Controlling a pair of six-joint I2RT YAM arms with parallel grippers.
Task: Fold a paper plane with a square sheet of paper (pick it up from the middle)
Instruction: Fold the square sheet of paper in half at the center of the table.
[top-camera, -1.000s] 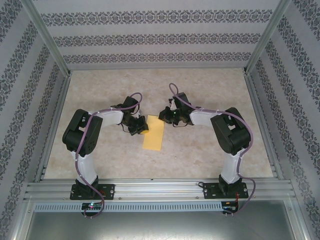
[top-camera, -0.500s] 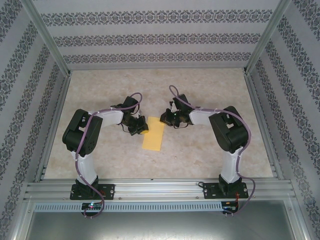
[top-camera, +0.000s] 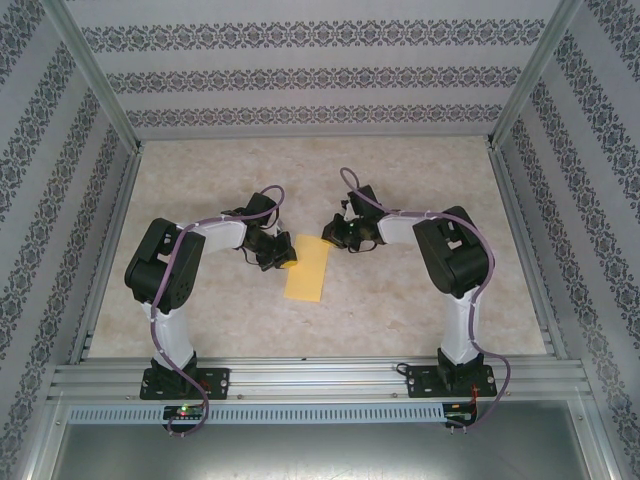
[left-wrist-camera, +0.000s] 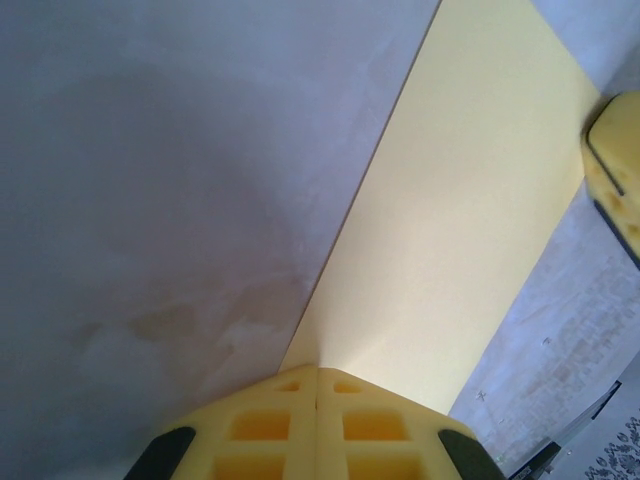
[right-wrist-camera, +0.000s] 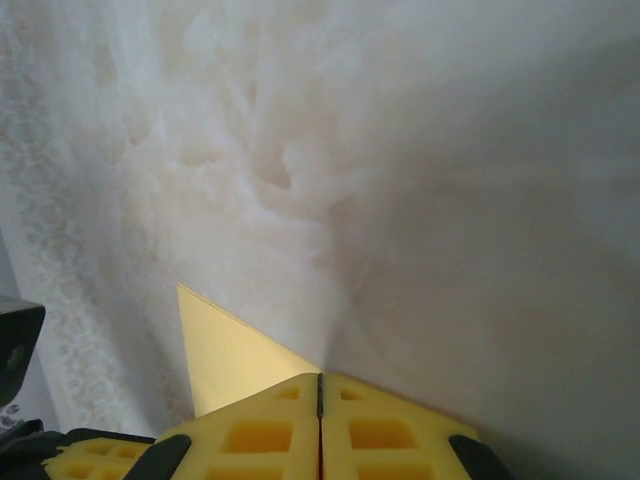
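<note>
The square sheet of paper (top-camera: 308, 272) lies flat on the table, folded into a narrow yellow-orange rectangle. My left gripper (top-camera: 285, 258) is shut, its tips resting on the sheet's left long edge. In the left wrist view the paper (left-wrist-camera: 450, 230) runs away from the closed left gripper (left-wrist-camera: 317, 368). My right gripper (top-camera: 328, 236) is shut at the sheet's far right corner. In the right wrist view a pointed corner of the paper (right-wrist-camera: 225, 355) shows just left of the closed right gripper (right-wrist-camera: 320, 375). A right fingertip (left-wrist-camera: 612, 170) shows at the paper's far end.
The marbled beige tabletop (top-camera: 420, 290) lies open around the paper. Patterned walls with metal frame posts (top-camera: 515, 215) close in the sides and back. An aluminium rail (top-camera: 320, 380) carrying both arm bases runs along the near edge.
The right arm's elbow has swung slightly inward to the left, while its gripper stays at the paper's far corner. The left arm and the paper have not moved.
</note>
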